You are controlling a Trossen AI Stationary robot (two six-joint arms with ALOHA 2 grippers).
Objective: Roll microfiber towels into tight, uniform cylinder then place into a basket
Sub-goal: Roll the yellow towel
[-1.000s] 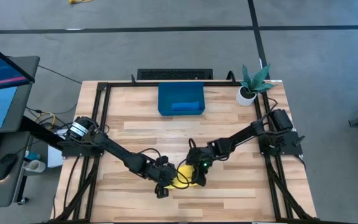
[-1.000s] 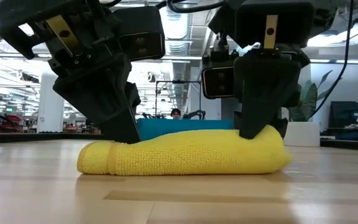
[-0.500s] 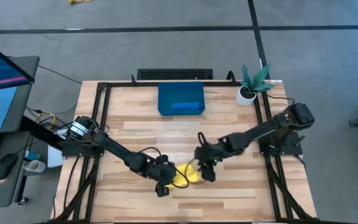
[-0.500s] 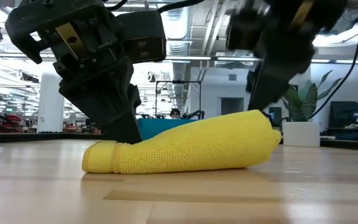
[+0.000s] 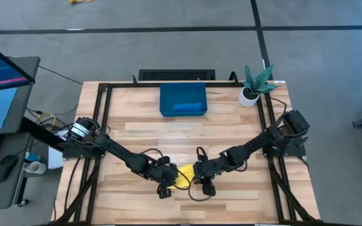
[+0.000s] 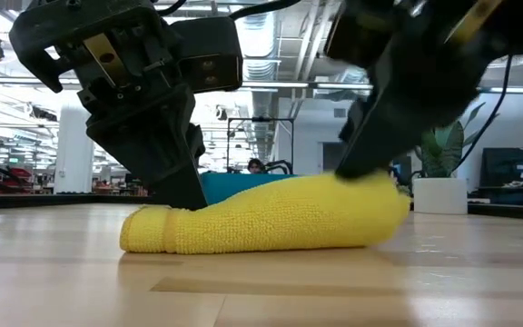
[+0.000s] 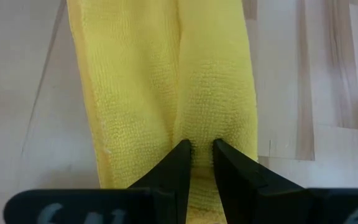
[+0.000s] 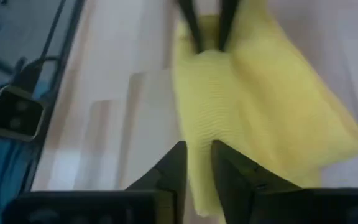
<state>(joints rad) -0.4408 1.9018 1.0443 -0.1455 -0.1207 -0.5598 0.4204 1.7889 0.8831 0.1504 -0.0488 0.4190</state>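
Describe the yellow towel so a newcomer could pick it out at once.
On the wooden table, look to the near edge, far from the dark-blue basket. There, between the left gripper and the right gripper, lies the yellow towel, folded into a strip. It is the table's only bright yellow thing.

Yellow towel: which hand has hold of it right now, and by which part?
The left hand pinches a fold at one end of the yellow towel. The right hand sits at the opposite end; whether it grips cannot be told.

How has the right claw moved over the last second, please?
Yes: the right claw swung out toward the plant side, then returned to the towel.
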